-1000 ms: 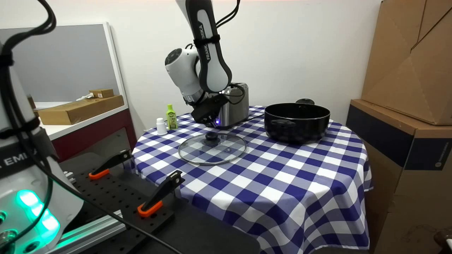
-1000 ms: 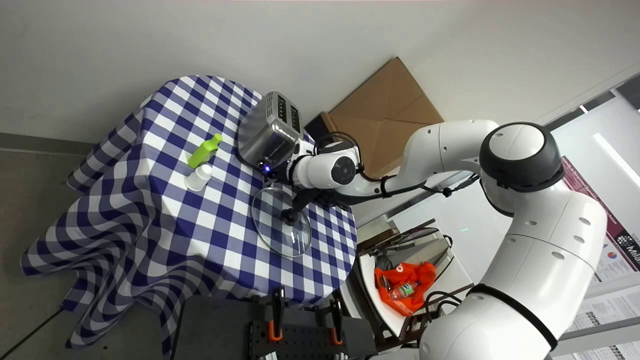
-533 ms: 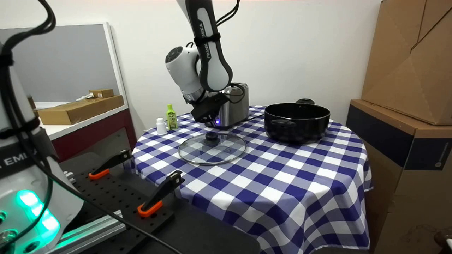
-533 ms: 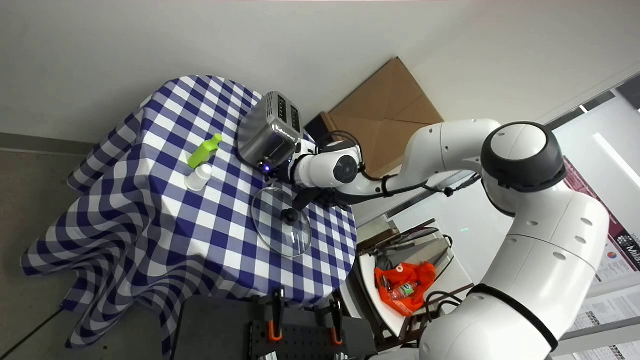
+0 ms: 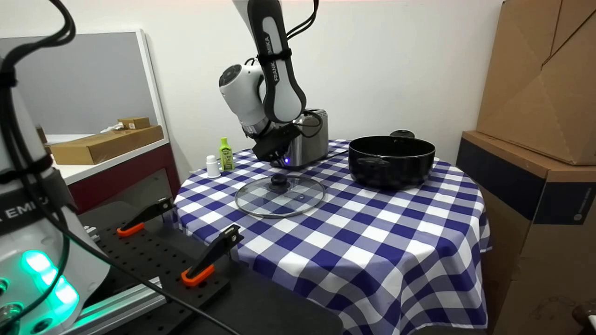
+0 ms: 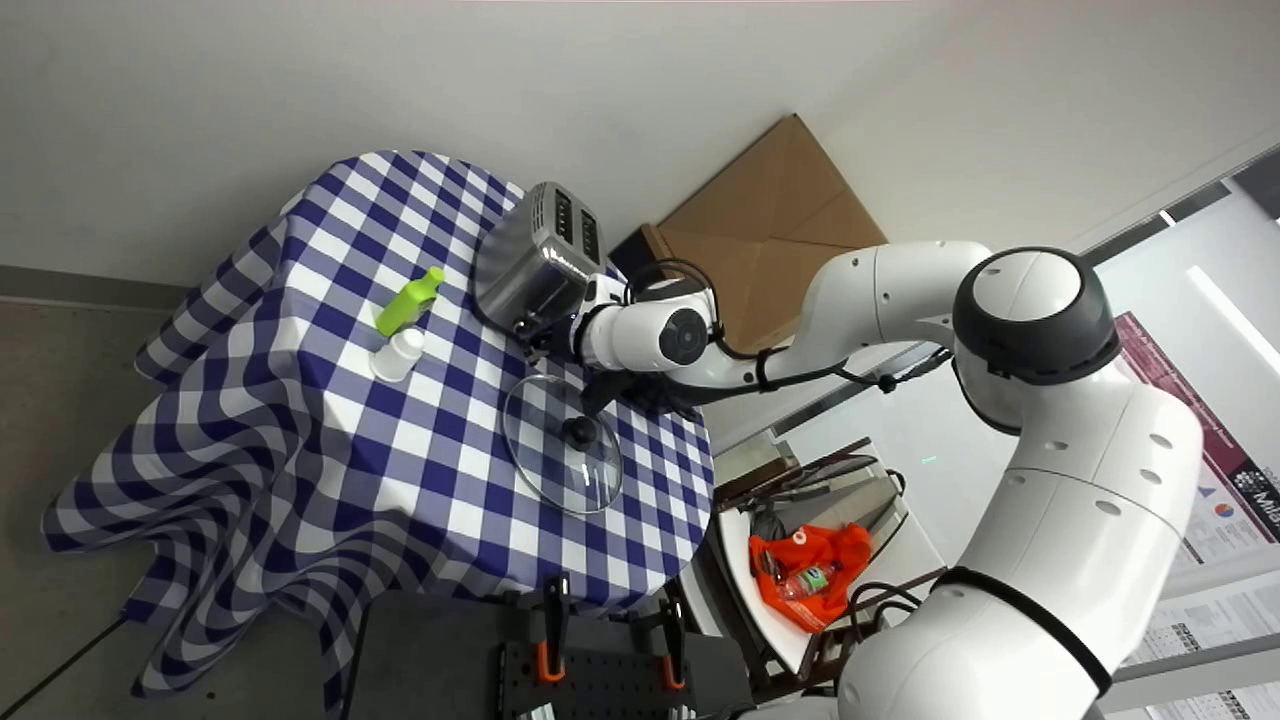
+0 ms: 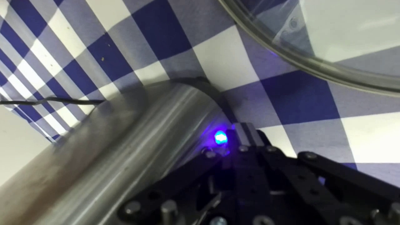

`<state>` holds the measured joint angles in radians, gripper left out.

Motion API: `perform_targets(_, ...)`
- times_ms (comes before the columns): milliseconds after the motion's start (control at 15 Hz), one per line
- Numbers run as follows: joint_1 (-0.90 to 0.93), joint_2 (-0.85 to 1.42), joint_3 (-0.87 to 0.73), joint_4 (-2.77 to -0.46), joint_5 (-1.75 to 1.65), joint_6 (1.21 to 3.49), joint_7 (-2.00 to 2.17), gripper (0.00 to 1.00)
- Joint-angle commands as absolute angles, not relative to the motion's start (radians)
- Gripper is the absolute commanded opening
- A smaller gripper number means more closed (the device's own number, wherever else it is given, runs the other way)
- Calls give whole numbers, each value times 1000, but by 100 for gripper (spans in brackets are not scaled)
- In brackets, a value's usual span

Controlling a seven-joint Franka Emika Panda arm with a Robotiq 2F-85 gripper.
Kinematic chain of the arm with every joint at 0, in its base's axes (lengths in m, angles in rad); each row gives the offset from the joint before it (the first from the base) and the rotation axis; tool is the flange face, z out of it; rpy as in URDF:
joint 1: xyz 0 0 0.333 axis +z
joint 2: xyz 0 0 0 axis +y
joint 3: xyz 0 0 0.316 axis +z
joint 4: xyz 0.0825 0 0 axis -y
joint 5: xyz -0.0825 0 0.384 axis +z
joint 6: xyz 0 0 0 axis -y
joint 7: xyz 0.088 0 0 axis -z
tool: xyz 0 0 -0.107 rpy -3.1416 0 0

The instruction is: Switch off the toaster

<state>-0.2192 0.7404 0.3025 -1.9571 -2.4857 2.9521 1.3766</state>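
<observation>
The toaster [image 6: 528, 268] — boxy, silver, two-slotted — stands upright near the glass lid [image 5: 279, 200], blue light [image 7: 221, 137] glowing on its lid-facing end.

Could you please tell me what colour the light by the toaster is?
The light glows blue with a violet halo, clearest in the wrist view.

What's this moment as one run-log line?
task: switch off toaster; gripper shut; position: beside lit blue light, contact unclear; lid on tablecloth; switch-off unconfirmed

Lab, printed poster [image 6: 1228, 450], robot arm [image 6: 1075, 520], perforated mounting plate [image 5: 158, 253], clamps [image 5: 215, 252]
</observation>
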Motion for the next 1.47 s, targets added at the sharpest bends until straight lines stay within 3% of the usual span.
perform_targets(0, -259, 755, 358, -1926, -2532, 2943, 1415, 0)
perform_targets(1400, -270, 690, 335, -2004, -2499, 3000, 1380, 0)
